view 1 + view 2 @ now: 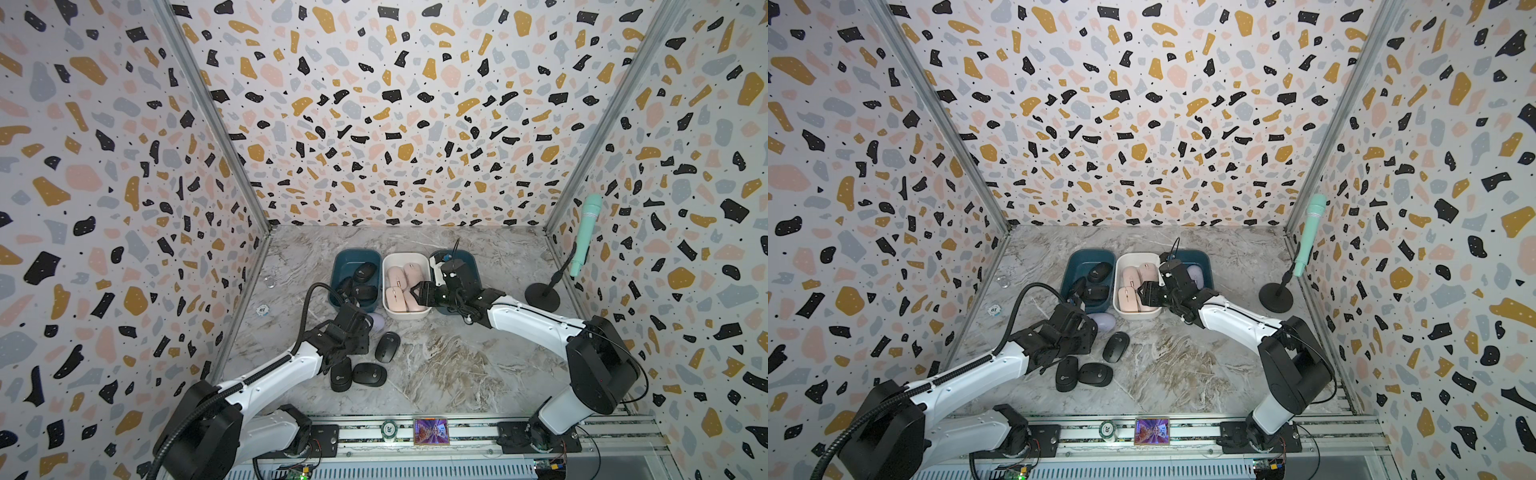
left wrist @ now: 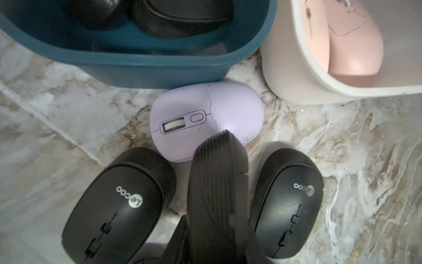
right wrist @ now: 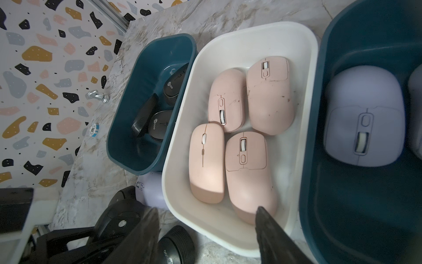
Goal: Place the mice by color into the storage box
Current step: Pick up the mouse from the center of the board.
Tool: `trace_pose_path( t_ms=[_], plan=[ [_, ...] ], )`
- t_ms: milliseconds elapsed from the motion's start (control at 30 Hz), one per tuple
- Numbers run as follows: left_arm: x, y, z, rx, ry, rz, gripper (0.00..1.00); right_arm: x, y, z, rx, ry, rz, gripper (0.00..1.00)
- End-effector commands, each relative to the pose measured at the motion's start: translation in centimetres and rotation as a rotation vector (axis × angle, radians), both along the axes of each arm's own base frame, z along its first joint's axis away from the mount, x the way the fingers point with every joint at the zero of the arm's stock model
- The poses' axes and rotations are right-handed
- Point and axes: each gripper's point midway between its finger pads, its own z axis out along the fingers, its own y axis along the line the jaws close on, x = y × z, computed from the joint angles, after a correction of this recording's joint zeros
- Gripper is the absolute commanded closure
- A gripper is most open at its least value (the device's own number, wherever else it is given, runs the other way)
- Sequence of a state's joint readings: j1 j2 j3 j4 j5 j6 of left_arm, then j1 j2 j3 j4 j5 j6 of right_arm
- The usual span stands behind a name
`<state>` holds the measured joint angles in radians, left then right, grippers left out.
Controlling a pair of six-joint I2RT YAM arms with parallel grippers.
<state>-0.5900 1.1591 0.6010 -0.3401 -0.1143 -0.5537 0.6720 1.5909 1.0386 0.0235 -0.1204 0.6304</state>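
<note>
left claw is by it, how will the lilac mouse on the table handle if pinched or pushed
Lilac mouse: probably rigid, given its moulded shell. Its smooth domed top may slip in a pinch. Lying flat, it should slide, not roll, until the teal bin blocks it.

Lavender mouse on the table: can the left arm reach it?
Probably yes: the left gripper, closed on a black mouse, is right by the lavender mouse, whose top is bare; the blue bin crowds one side.

Black mice (image 1: 387, 347), pink mice (image 3: 269, 96), lavender mouse (image 2: 205, 116), teal bin (image 2: 137, 68), white bin (image 3: 228, 52).
</note>
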Motion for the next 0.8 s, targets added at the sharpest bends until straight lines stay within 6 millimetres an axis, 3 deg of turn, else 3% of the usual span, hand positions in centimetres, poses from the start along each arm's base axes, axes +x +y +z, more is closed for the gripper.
trace_pose_path(
  t_ms=[0, 200, 367, 767],
  plan=[
    [0.3, 0.2, 2.6, -0.008, -0.045, 0.000, 1.00, 0.2, -0.2, 0.1, 0.012, 0.000, -0.011, 0.33],
    [2.5, 0.3, 8.0, -0.048, -0.195, 0.057, 1.00, 0.2, 0.1, 0.2, 0.024, 0.001, -0.001, 0.33],
    [6.2, 0.3, 10.6, -0.029, -0.256, 0.081, 1.00, 0.0, 0.0, 0.4, 0.023, -0.002, -0.001, 0.33],
    [16.6, 1.5, 6.7, 0.131, -0.148, 0.068, 1.00, -0.7, -0.7, 0.2, 0.022, 0.009, -0.013, 0.33]
  ],
)
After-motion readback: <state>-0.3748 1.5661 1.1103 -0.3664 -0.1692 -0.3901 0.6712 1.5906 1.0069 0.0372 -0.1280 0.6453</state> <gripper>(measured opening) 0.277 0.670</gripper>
